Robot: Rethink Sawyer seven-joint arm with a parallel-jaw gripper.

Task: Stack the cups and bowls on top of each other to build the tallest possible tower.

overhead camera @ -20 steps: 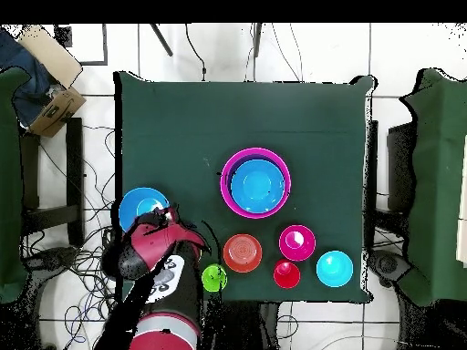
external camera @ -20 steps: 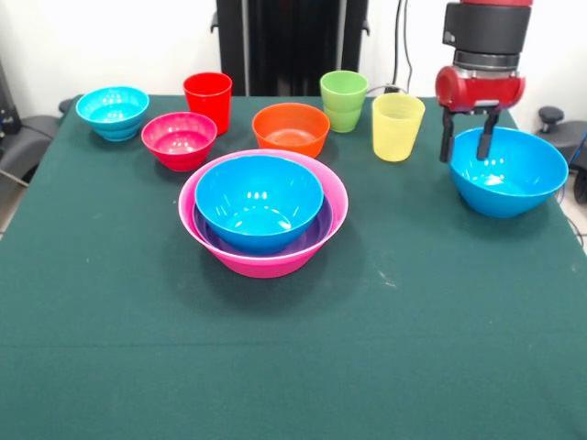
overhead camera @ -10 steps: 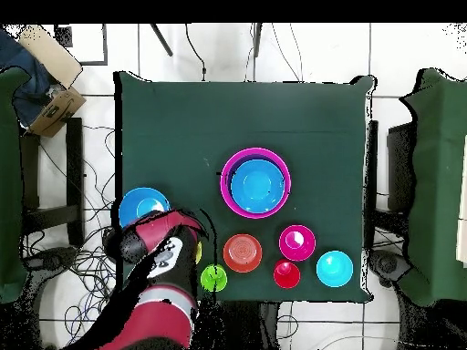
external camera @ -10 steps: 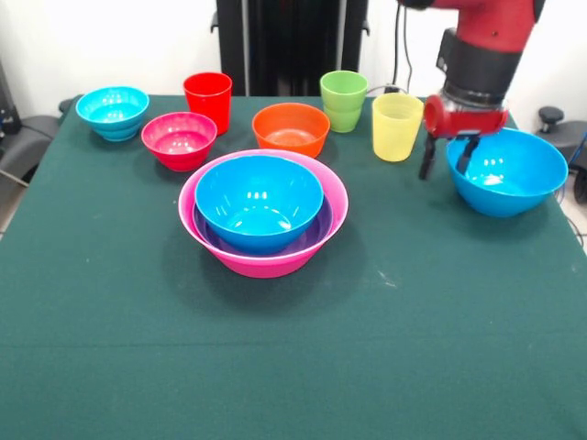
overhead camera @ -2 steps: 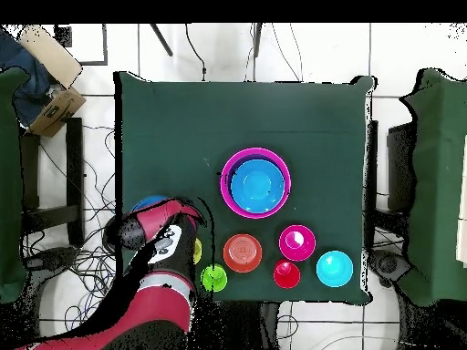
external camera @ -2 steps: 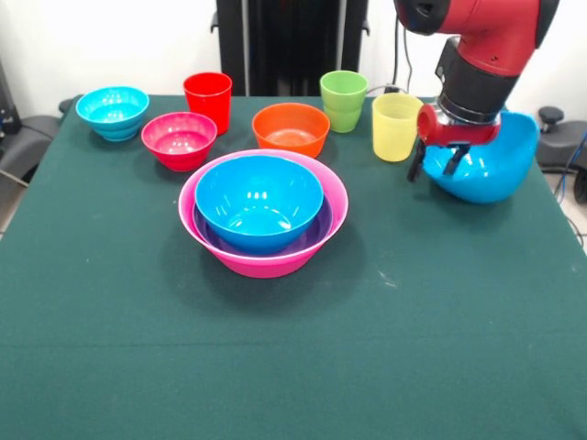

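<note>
Blue loose bowl point(external camera @ -2 steps: 486, 165) sits at the right edge of the counter point(external camera @ -2 steps: 275, 367) in the front view, tilted, rim raised on its outer side. The tool point(external camera @ -2 steps: 432, 163) is open astride that bowl's rim, nearest the yellow cup point(external camera @ -2 steps: 396, 126): one finger outside the wall, the other inside. Whether the bowl's base touches the green cloth I cannot tell.

Tower point(external camera @ -2 steps: 263, 213) mid-counter: pink bowl point(external camera @ -2 steps: 266, 261) outermost, purple bowl point(external camera @ -2 steps: 215, 238) inside it, second blue bowl point(external camera @ -2 steps: 260, 202) on top. Well apart from the tilted bowl.

Back row in the front view, left to right: cyan bowl point(external camera @ -2 steps: 113, 112), magenta-red bowl point(external camera @ -2 steps: 179, 139), red cup point(external camera @ -2 steps: 208, 99), orange bowl point(external camera @ -2 steps: 291, 128), green cup point(external camera @ -2 steps: 344, 101), then the yellow cup. All upright, none stacked. The yellow cup is just beside the tool, not touching.

Overhead: the red arm point(overhead camera @ -2 steps: 150, 283) covers most of the tilted bowl; only a blue sliver point(overhead camera @ -2 steps: 150, 201) shows. The yellow cup is mostly hidden under the arm too.
</note>
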